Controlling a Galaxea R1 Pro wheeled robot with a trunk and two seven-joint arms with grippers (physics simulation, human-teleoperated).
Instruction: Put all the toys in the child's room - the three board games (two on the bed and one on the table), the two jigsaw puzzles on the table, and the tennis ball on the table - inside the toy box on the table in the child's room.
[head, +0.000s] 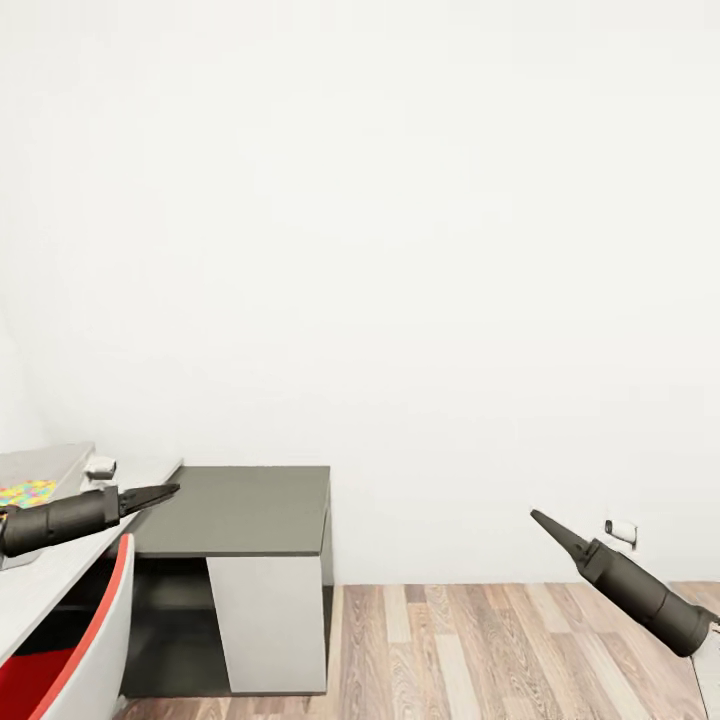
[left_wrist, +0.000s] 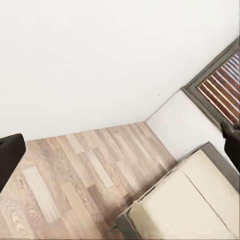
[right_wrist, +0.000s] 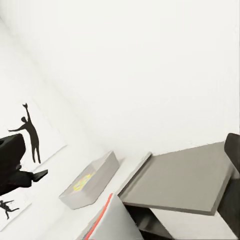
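Only the right arm hangs over the wooden floor; left gripper wide open and empty, right gripper wide open, beside the surface.

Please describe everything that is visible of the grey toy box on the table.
The toy box is a shallow, light grey rectangular tray with plain flared walls that look like smooth plastic. It stands flat and upright on the pale table, near the wall. Something yellow and multicoloured lies inside it; the head view shows a patch of red, yellow, blue and green there, like a jigsaw board. Neither gripper touches it.
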